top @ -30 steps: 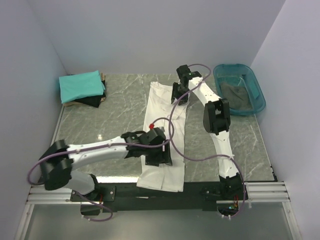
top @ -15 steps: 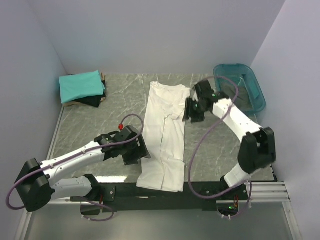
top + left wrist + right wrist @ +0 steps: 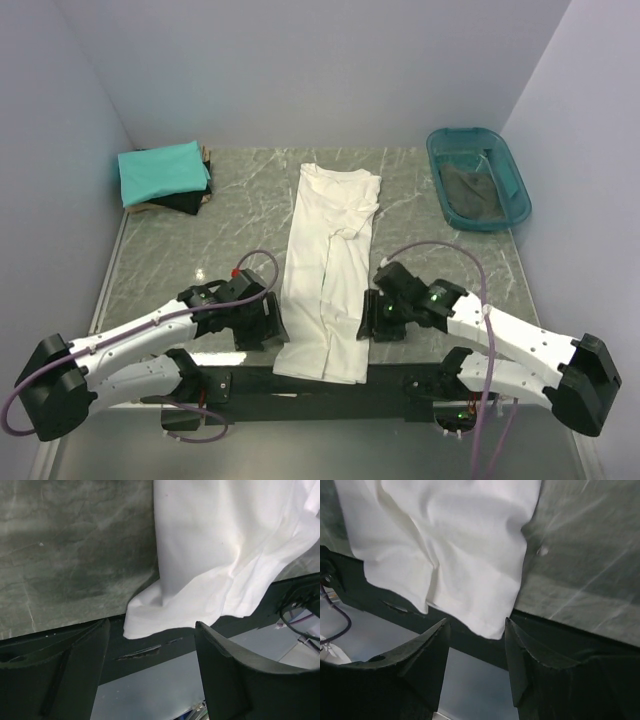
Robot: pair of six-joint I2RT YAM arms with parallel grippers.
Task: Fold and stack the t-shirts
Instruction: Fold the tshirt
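Note:
A white t-shirt (image 3: 328,270) lies as a long narrow strip down the middle of the table, collar end far, and its hem (image 3: 322,368) hangs over the near edge. My left gripper (image 3: 272,332) hovers open just left of the hem. In the left wrist view the hem's corner (image 3: 172,612) lies ahead of the open left gripper (image 3: 152,626). My right gripper (image 3: 369,326) is open at the hem's right side. In its wrist view the right gripper (image 3: 476,623) has the shirt corner (image 3: 487,615) just beyond its tips, untouched. A folded teal t-shirt (image 3: 160,171) rests on a black one (image 3: 186,202) at the far left.
A translucent teal tub (image 3: 515,190) stands at the far right with grey cloth (image 3: 470,190) inside. The table's near edge is a black rail (image 3: 250,382), and walls close in the left, back and right sides.
The right arm has swung from the shirt's collar end back to the near hem. The left arm has slid off the shirt to its left side. The shirt lies where it was.

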